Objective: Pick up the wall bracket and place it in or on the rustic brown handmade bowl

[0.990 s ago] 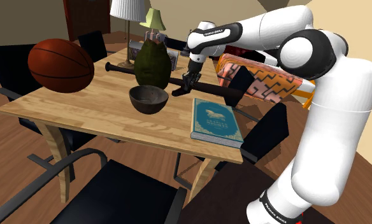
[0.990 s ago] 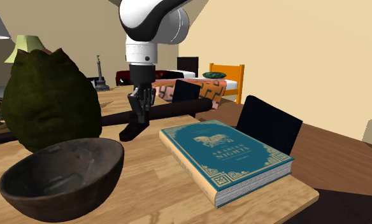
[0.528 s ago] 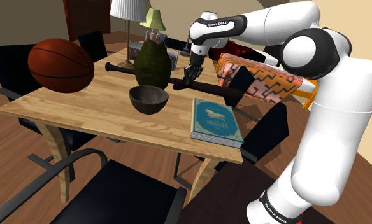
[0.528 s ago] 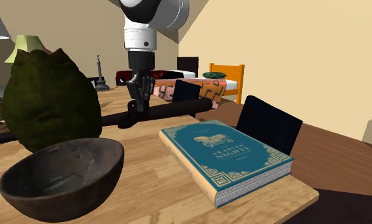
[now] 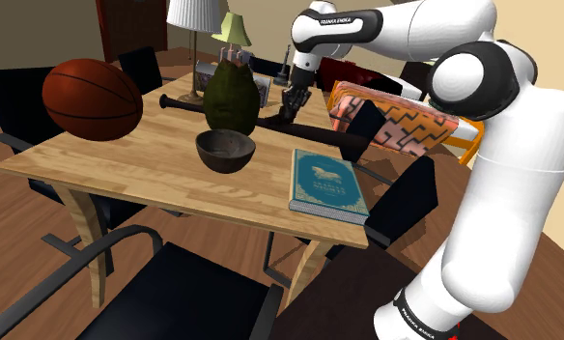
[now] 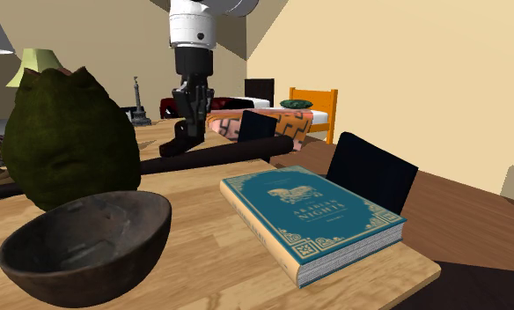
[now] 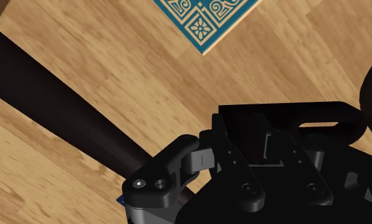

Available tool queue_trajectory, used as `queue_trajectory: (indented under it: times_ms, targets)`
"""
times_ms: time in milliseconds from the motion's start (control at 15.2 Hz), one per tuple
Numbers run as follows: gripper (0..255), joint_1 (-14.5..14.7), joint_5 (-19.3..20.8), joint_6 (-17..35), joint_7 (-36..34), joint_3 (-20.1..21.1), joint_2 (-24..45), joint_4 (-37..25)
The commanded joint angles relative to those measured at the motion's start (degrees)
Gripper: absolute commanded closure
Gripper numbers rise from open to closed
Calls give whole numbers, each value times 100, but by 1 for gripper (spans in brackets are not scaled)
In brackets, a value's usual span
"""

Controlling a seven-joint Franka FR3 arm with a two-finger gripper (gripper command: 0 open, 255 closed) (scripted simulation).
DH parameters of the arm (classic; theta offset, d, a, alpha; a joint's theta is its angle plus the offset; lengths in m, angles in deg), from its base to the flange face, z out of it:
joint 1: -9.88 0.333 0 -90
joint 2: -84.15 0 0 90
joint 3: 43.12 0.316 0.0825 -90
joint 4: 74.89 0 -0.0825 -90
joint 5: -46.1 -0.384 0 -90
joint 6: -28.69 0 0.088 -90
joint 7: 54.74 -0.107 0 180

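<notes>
My black gripper [image 5: 287, 104] is shut on the wall bracket [image 5: 274, 115], a small black angled piece that hangs in the air above the table. In the second exterior view the wall bracket [image 6: 178, 138] dangles below the gripper [image 6: 191, 116], above the dark bat. The dark brown bowl [image 5: 225, 151] stands on the table toward the front of the shoulder view, apart from the gripper. The bowl [image 6: 84, 241] sits close up at the second exterior view's lower left. In the wrist view the bracket [image 7: 154, 182], with one long slot, sticks out from the gripper [image 7: 242, 172].
A long dark bat [image 5: 314, 131] lies across the wooden table [image 5: 135, 164] under the gripper. A teal book [image 5: 326, 182] lies beside the bowl. A big dark green avocado-like object [image 5: 230, 95] stands behind the bowl, with a basketball [image 5: 92, 99] at the shoulder view's left. Black chairs [image 5: 398, 198] ring the table.
The gripper has risen from the table, carrying the wall bracket up off the wood to above the bat. Nothing else moved.
</notes>
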Motion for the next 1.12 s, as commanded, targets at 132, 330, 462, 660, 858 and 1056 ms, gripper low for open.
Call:
queue_trajectory:
  times_ms: [132, 330, 462, 660, 858, 1056]
  targets:
    - [255, -20, 0, -318, -5, -8, 17, -333]
    - [255, -29, 0, -492, -11, -11, 28, -518]
    - [255, 152, 57, -445, -265, 67, -100, -360]
    - [255, 414, 130, -397, -648, 193, -248, -184]
    - [255, 664, 192, -372, -1032, 326, -343, -82]
    - [255, 905, 244, -370, -1416, 465, -387, -52]
